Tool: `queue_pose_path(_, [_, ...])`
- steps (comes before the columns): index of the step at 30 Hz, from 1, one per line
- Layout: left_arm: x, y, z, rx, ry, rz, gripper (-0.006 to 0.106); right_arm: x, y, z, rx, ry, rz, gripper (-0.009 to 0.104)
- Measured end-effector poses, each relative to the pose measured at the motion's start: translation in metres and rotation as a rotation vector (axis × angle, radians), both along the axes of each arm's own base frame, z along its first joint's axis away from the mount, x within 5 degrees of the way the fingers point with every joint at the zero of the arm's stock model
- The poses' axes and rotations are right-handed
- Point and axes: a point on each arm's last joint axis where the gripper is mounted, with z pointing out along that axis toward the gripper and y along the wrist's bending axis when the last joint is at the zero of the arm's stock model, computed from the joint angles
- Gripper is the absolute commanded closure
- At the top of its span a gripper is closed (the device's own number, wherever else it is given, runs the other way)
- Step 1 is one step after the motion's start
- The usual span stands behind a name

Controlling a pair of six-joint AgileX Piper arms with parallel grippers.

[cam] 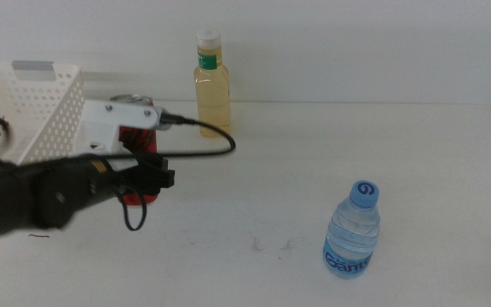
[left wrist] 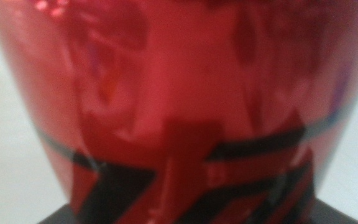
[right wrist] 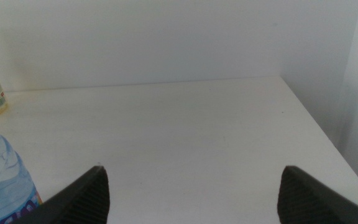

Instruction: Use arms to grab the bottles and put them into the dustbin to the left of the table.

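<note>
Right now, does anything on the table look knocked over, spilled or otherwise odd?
Nothing stands out. The yellow drink bottle and the water bottle stand upright and capped, no spill shows, and the left gripper is at the red can beside the dustbin.

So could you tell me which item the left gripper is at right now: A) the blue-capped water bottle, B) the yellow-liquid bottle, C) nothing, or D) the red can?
D: the left gripper is around the red can, which fills the left wrist view, beside the dustbin; both bottles stand apart on the table.
</note>
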Motion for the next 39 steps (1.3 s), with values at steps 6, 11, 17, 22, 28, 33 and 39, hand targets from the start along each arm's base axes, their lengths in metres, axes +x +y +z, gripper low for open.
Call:
queue_pose_path(6, [-0.008,0.015,0.058,0.02,0.285,-0.073,0.102,0.0,0.0,0.0,0.0,0.0,0.0,0.005])
queue_pose_path(11, [0.02,0.058,0.118,0.103,0.425,-0.018,0.102,0.0,0.0,0.0,0.0,0.0,0.0,0.005])
queue_pose_path(17, [0.054,0.129,0.159,0.205,0.485,0.15,0.102,0.0,0.0,0.0,0.0,0.0,0.0,0.005])
queue_pose_path(22, [0.081,0.167,0.137,0.219,0.542,0.223,0.102,0.0,0.0,0.0,0.0,0.0,0.0,0.005])
queue_pose_path(28, [0.108,0.182,0.087,0.219,0.612,0.233,0.101,0.0,0.0,0.0,0.0,0.0,0.0,0.005])
queue_pose_path(33, [0.123,0.187,0.061,0.245,0.615,0.233,0.089,0.0,0.0,0.0,0.0,0.0,0.0,0.005])
queue_pose_path(39, [0.135,0.19,0.036,0.255,0.616,0.23,0.046,0.0,0.0,0.0,0.0,0.0,0.0,0.005])
